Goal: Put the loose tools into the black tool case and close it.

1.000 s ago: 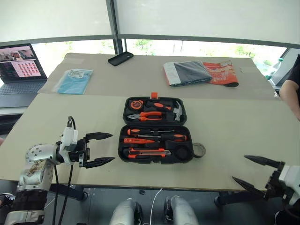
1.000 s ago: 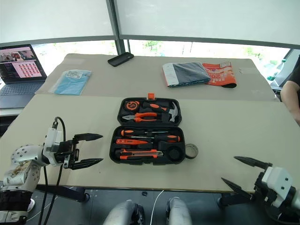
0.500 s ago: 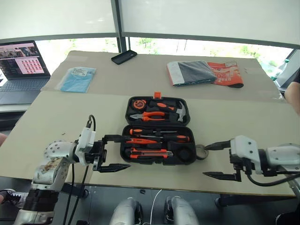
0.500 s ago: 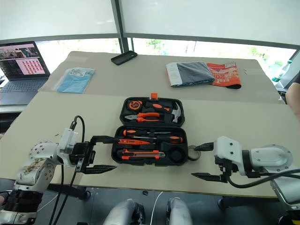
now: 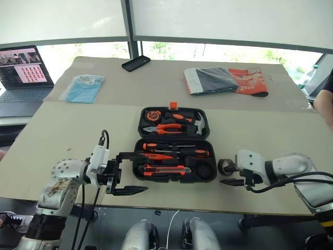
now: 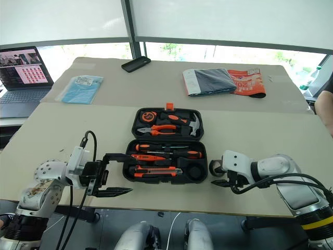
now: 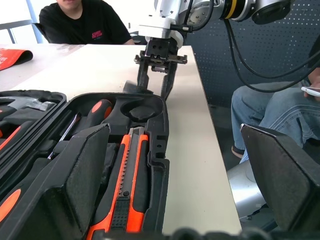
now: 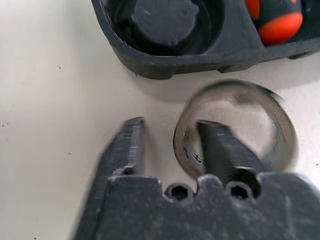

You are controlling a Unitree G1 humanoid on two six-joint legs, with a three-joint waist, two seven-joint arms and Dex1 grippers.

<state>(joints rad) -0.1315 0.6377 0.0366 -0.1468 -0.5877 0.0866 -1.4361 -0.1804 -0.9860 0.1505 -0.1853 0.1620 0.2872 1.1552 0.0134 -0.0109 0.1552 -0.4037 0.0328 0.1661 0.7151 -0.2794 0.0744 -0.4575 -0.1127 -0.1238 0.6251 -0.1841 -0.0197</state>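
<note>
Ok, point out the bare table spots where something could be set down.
Free: the wide strip between the blue packet and the black tool case, and the stretch between the case and the folded cloth. Crowded: beside the case, where the right gripper straddles the tape roll.

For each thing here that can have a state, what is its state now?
black tool case: lid open, lying flat on the table.
tape roll: on the table beside the case, one finger inside the ring, one outside.
right gripper: closing around the roll's wall.
left gripper: open, holding nothing.
laptop: open, screen lit.
</note>
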